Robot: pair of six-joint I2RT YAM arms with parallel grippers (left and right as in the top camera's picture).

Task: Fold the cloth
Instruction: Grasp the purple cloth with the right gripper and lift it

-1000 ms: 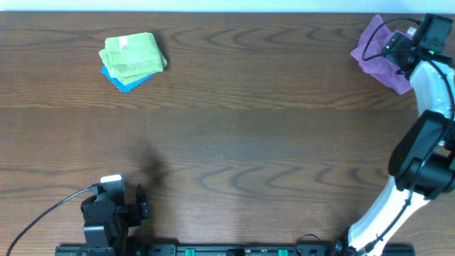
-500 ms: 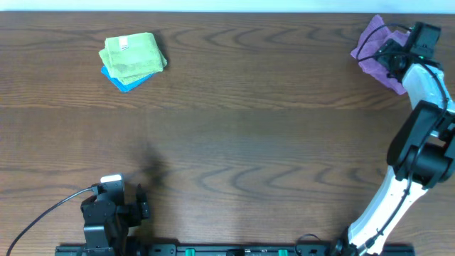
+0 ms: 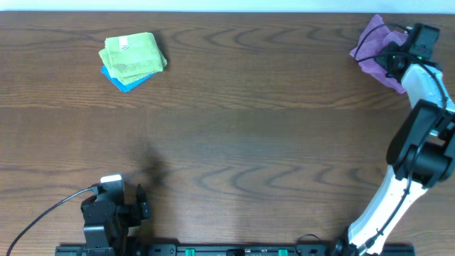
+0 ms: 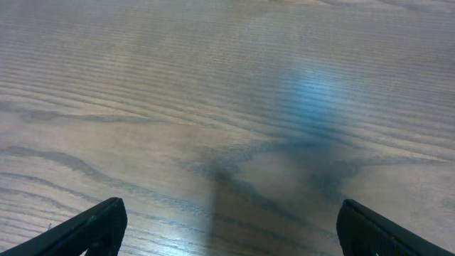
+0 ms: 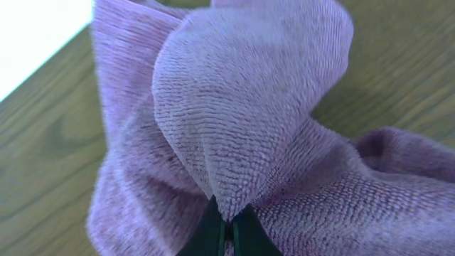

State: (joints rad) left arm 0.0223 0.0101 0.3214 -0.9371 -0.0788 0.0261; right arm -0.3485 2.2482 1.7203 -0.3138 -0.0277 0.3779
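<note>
Since the earlier overhead frames, the right arm has been drawn in a little toward the left over the far right corner of the tabletop (image 3: 249,128), and the right hand (image 3: 392,60) has been brought from an open stance to closed on the cloth (image 3: 371,41). The pinkish-purple cloth is seen bunched and crumpled at that far right corner, close to the back edge, with part of it hidden under the arm. In the right wrist view the cloth (image 5: 249,107) fills most of the picture, and a raised fold of it is pinched between the two dark fingertips of the right hand (image 5: 227,233), which are pressed together at the bottom of the frame. The left hand (image 3: 141,206) is parked at the near left edge, well apart from the cloth. In the left wrist view the left hand (image 4: 229,231) is shown spread wide, its two fingers at opposite lower corners with only bare wood grain between them, and nothing is held. At the far left a folded green cloth (image 3: 132,57) with a white label (image 3: 125,45) is stacked on a blue cloth (image 3: 125,82).
</note>
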